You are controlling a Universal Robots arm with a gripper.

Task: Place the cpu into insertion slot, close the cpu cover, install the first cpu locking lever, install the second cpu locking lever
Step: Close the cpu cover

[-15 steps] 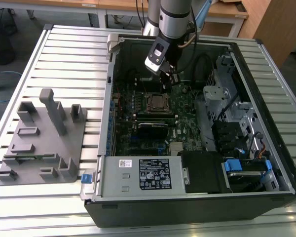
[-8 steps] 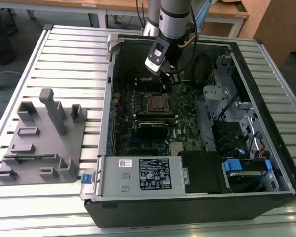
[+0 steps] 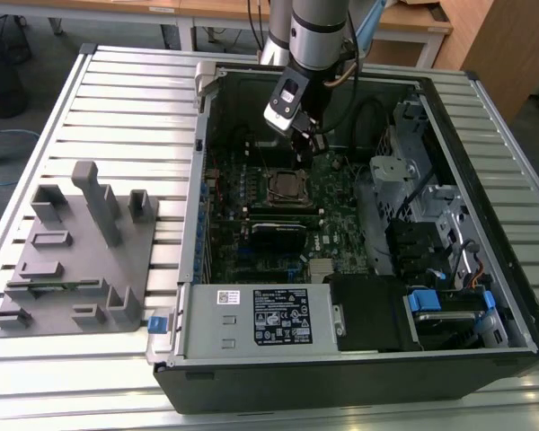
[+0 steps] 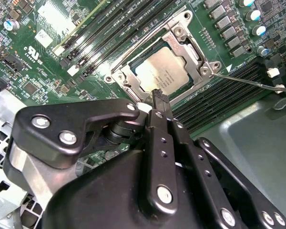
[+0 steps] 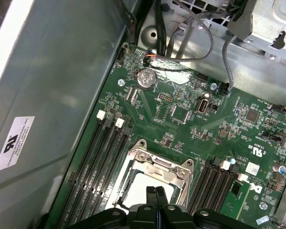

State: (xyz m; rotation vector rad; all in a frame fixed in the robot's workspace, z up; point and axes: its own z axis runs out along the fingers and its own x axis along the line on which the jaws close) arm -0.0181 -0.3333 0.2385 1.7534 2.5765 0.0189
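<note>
The cpu (image 4: 163, 71) lies flat in the insertion slot (image 3: 273, 195) on the green motherboard (image 5: 181, 114). The cpu cover (image 4: 194, 53), a silver frame with a square window, lies down around the chip. A thin metal locking lever (image 4: 252, 82) sticks out sideways from one socket corner, over the memory slots. My gripper (image 4: 157, 97) hovers just beside the socket's edge with its black fingers pressed together and nothing between them. In the exterior view my gripper (image 3: 303, 142) hangs over the far side of the socket. The first wrist view shows the fingertips (image 5: 152, 192) over the cover's window.
Long black memory slots (image 5: 102, 157) flank the socket on both sides. A power supply box (image 3: 283, 319) with a white label fills the case's near side. Drive cages (image 3: 413, 180) and cables (image 5: 195, 33) sit on the exterior view's right. A grey fixture (image 3: 81, 251) stands outside the case, on the left.
</note>
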